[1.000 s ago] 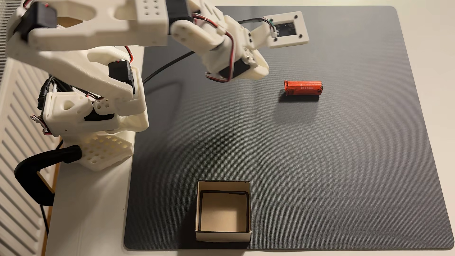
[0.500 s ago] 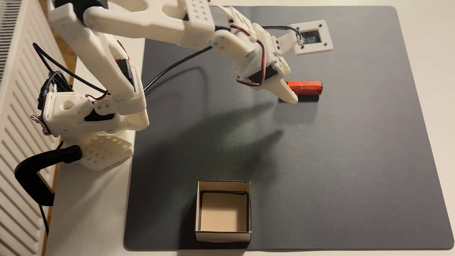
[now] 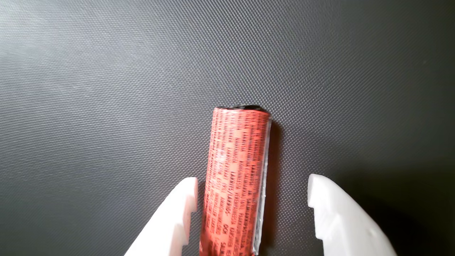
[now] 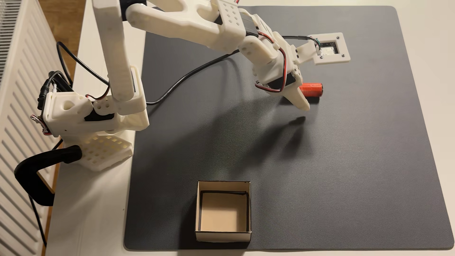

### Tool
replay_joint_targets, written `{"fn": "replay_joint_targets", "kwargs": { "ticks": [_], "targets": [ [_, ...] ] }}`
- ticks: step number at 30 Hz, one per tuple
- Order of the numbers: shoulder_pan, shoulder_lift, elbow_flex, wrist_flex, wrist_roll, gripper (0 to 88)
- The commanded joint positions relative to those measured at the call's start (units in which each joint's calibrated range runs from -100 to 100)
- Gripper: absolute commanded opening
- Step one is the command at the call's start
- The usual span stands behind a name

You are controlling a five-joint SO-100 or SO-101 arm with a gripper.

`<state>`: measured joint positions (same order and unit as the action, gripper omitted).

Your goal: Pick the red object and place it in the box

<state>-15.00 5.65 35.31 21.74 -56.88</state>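
Note:
The red object (image 3: 236,177) is an orange-red cylinder with dark print, lying on the dark mat. In the wrist view it runs from the middle down to the bottom edge, between my two white fingertips (image 3: 186,199). My gripper (image 3: 252,183) is open and straddles it; the left finger is close to its side, the right finger stands apart. In the fixed view my gripper (image 4: 305,96) covers the left part of the red object (image 4: 313,89), whose right end shows. The box (image 4: 222,236), cream cardboard and open-topped, stands empty near the mat's front edge, far from my gripper.
A dark grey mat (image 4: 320,172) covers most of the white table. The arm's base (image 4: 98,115) is clamped at the left beside a radiator (image 4: 14,98). A black cable (image 4: 184,78) trails across the mat's back left.
The arm has stretched further right and lower. My gripper has gone from beside the cylinder's left end to straddling it. The cylinder and the box have stayed put.

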Motion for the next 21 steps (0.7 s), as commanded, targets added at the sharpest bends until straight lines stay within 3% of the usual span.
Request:
{"fn": "replay_joint_targets", "kwargs": {
  "ticks": [1, 17, 21],
  "targets": [
    [-0.45, 1.66, -3.79, -0.67, 0.30, 24.0],
    [-2.97, 11.19, -6.97, -4.17, -0.06, 23.0],
    [-3.64, 11.70, -6.87, -3.73, 0.20, 14.7]
  ]
}}
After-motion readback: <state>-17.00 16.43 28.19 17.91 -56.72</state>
